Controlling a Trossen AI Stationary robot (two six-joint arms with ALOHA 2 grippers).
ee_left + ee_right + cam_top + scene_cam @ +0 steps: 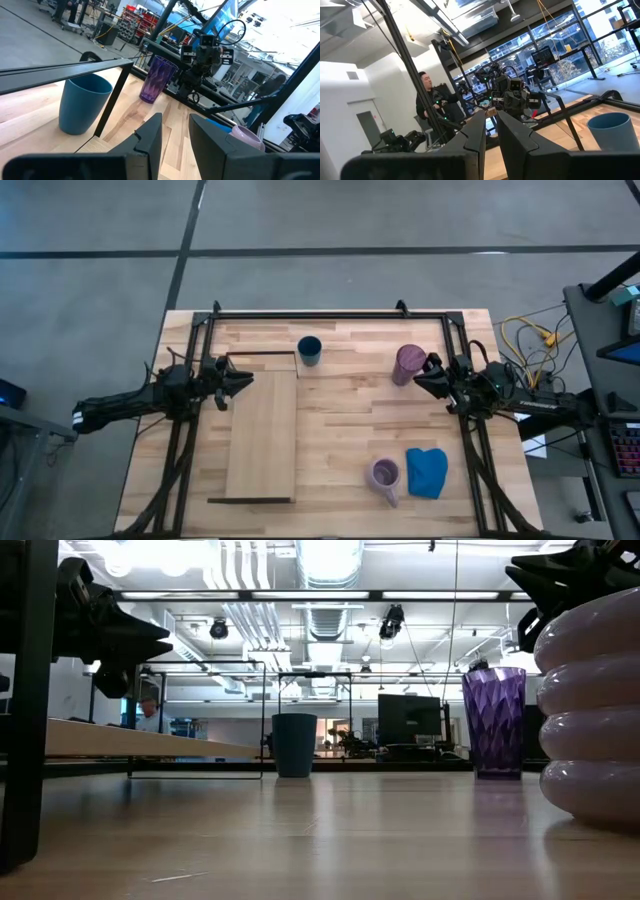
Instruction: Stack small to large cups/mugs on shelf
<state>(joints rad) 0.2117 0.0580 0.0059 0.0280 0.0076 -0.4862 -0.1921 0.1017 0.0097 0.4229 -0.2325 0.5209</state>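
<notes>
The small dark blue cup stands upright on the table just past the shelf's far end; it also shows in the left wrist view. The dark purple tumbler stands upright at the far right. The pale lilac mug stands at the near right. The shelf, a light plank on dark end brackets, lies left of centre. My left gripper hovers by the shelf's far left corner, slightly open and empty. My right gripper hovers just right of the tumbler, narrowly open and empty.
A bright blue cloth lies beside the lilac mug at the near right. A dark metal frame runs along the table's far edge and sides. A person shows in the room beyond. Bare tabletop lies between shelf and mug.
</notes>
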